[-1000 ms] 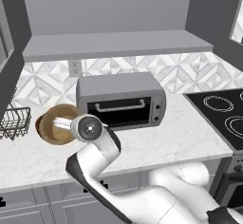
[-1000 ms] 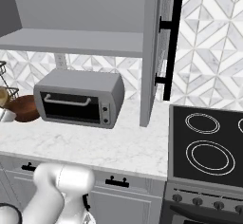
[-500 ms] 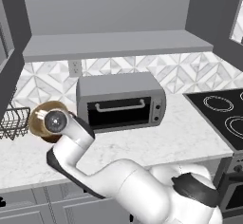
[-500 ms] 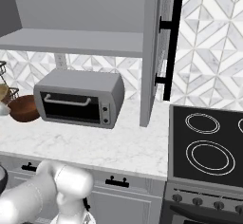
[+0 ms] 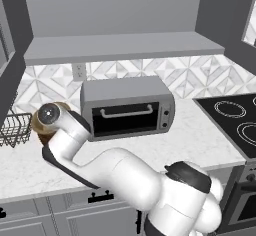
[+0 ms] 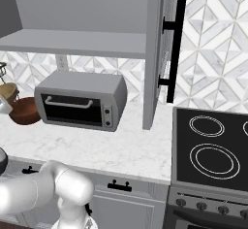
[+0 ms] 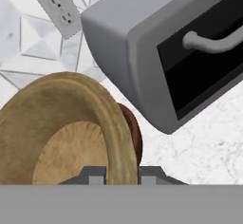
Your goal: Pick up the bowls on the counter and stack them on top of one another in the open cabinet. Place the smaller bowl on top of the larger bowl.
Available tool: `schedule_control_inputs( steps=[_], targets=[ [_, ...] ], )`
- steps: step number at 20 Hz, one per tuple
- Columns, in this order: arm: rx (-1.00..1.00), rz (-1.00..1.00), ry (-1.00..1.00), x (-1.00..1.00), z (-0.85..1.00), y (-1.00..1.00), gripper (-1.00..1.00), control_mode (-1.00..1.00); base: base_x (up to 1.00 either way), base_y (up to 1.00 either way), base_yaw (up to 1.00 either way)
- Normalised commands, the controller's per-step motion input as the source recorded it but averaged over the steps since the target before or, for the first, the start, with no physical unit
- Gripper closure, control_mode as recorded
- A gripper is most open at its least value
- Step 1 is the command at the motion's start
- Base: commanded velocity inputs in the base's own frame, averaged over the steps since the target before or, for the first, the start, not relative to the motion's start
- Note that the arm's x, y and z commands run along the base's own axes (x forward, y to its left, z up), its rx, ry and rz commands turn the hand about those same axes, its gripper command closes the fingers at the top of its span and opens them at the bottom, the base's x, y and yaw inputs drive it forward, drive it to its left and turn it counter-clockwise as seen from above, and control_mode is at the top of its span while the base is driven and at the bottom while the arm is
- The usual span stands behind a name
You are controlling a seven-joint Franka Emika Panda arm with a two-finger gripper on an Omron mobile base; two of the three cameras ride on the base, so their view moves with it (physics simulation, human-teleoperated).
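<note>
Hand (image 7: 116, 178) pinched rim of smaller bowl (image 7: 61, 133) | bowl lifted and tilted since a second ago, beside toaster oven (image 5: 127, 107) | larger bowl (image 6: 25, 110) remained on worktop (image 6: 121, 148) | cabinet placement pending.

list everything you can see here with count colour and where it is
smaller bowl: 1, light tan, tilted at the gripper's fingertips, left of the toaster oven
larger bowl: 1, dark reddish-brown, on the counter left of the toaster oven
toaster oven: 1, silver, black door, on the counter
open cabinet: 1, grey, above the oven
wire rack: 1, dark, counter's left end
wall outlet: 1, white, on the tiled wall
stovetop: 1, black, right of the counter
gripper: 1, dark fingertips on either side of the smaller bowl's rim
</note>
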Motion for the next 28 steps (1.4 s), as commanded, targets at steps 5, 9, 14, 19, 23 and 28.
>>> schedule_control_inputs(
  steps=[5, 9, 14, 19, 23, 28],
  targets=[
    [0.00, -0.07, 0.02, 0.40, -0.25, 0.02, 1.00, -1.00, 0.00, 0.00, 0.00],
    [0.00, -0.05, 0.04, 0.50, -0.39, 0.00, 1.00, -1.00, 0.00, 0.00, 0.00],
    [0.00, -0.03, 0.01, 0.64, -0.24, 0.05, 1.00, -1.00, 0.00, 0.00, 0.00],
    [0.00, -0.03, 0.04, 0.63, -0.37, 0.19, 1.00, -1.00, 0.00, 0.00, 0.00],
    [0.00, -0.01, 0.05, 0.45, -0.38, 0.11, -1.00, -1.00, 0.00, 0.00, 0.00],
    [-0.02, 0.00, 0.00, 0.06, 0.04, 0.16, -1.00, -1.00, 0.00, 0.00, 0.00]
  ],
)
